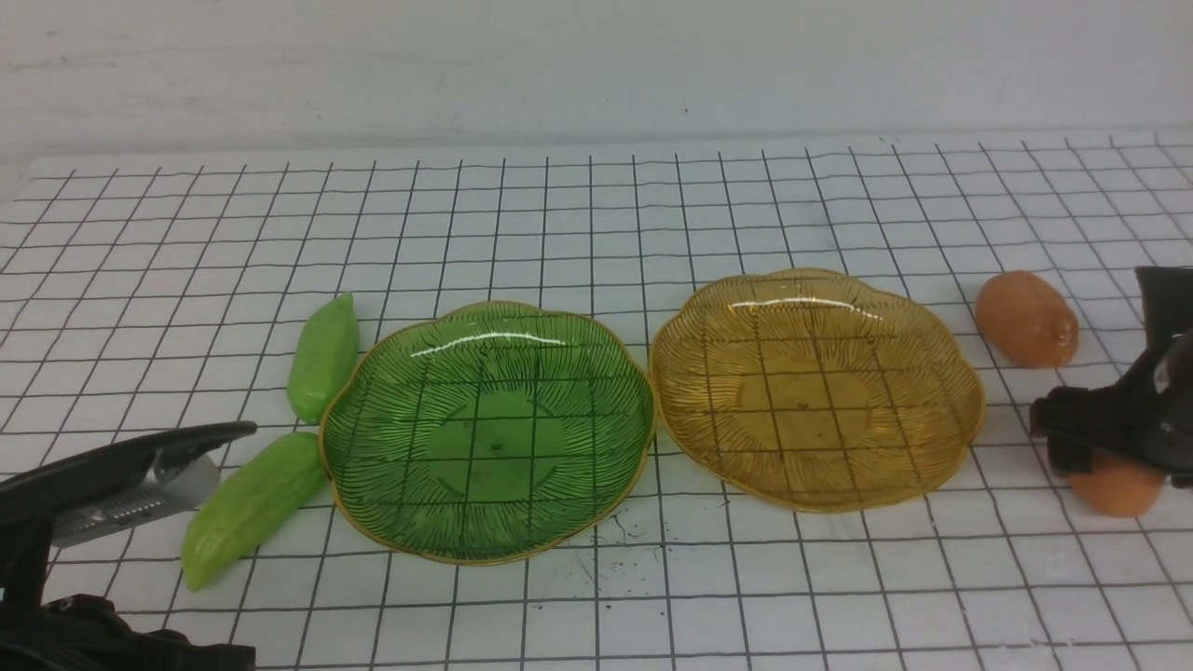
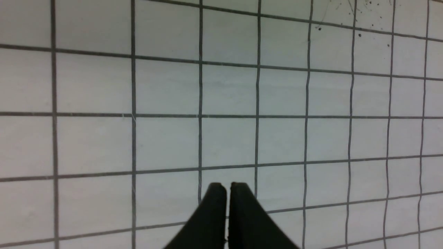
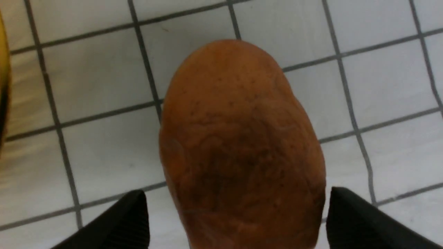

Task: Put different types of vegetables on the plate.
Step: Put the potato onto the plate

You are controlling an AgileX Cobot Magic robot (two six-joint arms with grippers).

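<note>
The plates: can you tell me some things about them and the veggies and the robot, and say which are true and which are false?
1. The green plate has a cucumber on it. False: both cucumbers lie outside it, on its left side.
2. The yellow plate is bare. True.
3. The right end effector has its jaws apart, one on each side of a potato. True.
4. The left end effector is spread wide. False: it is shut.
5. The other potato is to the right of the yellow plate. True.
</note>
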